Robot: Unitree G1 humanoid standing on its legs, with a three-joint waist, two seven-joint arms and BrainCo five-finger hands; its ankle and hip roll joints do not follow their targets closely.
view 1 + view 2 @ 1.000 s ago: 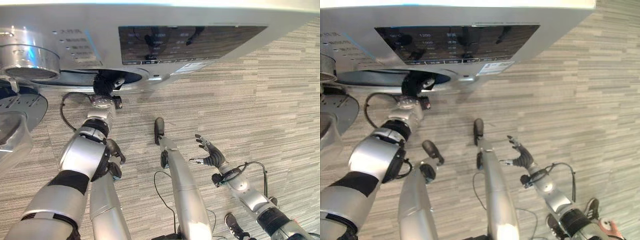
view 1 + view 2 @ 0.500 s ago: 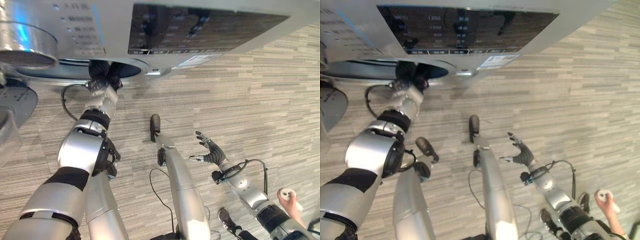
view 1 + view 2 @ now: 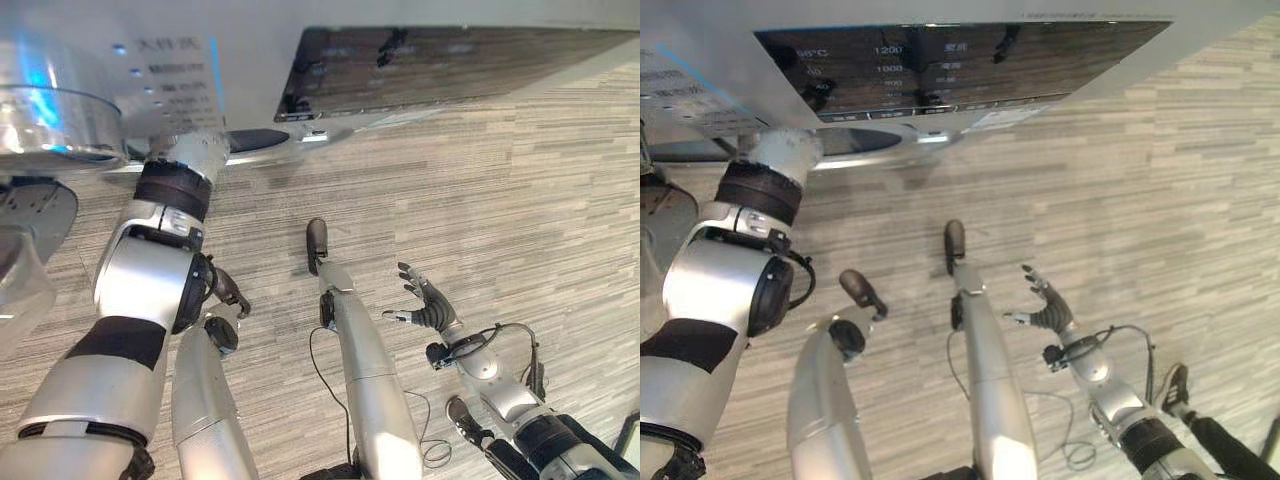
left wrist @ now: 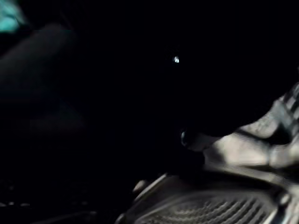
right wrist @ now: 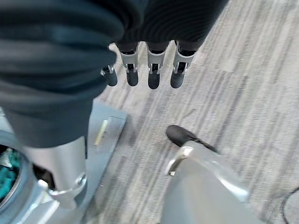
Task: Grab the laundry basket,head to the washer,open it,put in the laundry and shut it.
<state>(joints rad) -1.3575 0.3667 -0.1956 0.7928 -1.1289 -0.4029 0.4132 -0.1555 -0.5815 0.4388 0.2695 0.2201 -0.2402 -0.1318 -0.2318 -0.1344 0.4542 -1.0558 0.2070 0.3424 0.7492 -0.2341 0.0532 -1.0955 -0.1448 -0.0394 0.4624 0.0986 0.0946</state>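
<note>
Deep inside the washer (image 3: 250,60) drum the left hand is buried past the wrist, so whether anything is grasped cannot be told; its wrist view is dark, with drum metal just made out. Laundry (image 5: 5,173), teal, is glimpsed in the drum in the right wrist view. The load is best pushed well back and the arm drawn straight out, clear of the opening's rim. The right hand (image 3: 425,305) hangs released over bare floor (image 3: 520,200), well apart. The door (image 3: 35,210) stands swung out on the left, with open room to its right

Washer (image 3: 150,60) on striped floor (image 3: 520,200)
</note>
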